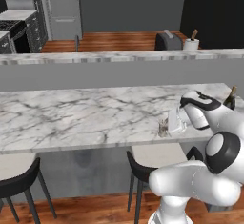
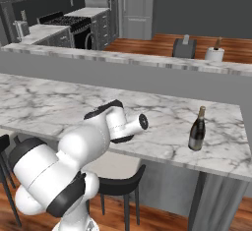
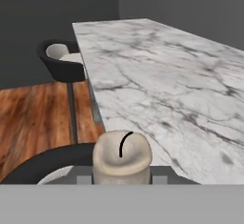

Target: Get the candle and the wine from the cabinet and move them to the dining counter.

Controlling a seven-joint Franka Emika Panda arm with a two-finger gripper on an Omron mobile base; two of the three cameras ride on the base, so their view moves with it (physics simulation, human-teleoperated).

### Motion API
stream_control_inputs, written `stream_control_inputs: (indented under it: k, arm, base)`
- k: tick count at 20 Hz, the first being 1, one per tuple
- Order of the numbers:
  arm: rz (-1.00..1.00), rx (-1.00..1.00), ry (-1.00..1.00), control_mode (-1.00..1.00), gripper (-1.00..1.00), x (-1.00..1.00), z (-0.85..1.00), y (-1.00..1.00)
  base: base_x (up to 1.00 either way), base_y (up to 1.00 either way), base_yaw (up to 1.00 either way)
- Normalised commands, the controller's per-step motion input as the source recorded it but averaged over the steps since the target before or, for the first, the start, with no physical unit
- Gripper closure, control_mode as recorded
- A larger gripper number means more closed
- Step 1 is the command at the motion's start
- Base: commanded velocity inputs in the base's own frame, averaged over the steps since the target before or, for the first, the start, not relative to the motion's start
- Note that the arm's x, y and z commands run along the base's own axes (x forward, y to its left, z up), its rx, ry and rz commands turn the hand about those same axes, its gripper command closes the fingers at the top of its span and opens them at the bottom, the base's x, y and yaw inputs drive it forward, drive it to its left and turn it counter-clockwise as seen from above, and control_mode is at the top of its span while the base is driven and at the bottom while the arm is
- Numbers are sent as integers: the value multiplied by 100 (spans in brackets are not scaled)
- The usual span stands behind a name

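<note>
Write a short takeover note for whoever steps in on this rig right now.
Claw: shut on the candle, held at the near edge of the dining counter; whether the candle already touches the marble cannot be told.
Wine: standing upright on the dining counter, towards its right end, apart from the arm.
Done: both things are out of the cabinet and the wine is delivered.
Left: set the candle down on the marble, further in from the edge, open the claw and back away.
</note>
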Motion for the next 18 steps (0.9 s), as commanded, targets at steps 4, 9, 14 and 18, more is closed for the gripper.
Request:
stream_control_inputs:
  k: [4,9,14,18]
  arm:
    - [2,0,0,-100,100,5,-18,0]
    - [1,0,0,-100,100,17,-9,0]
    - [3,1,0,-100,100,23,-1,-5]
    - [5,3,0,-100,100,31,-2,-14]
  base:
    - [0,0,0]
    - [0,0,0]
    - [0,0,0]
    - [0,0,0]
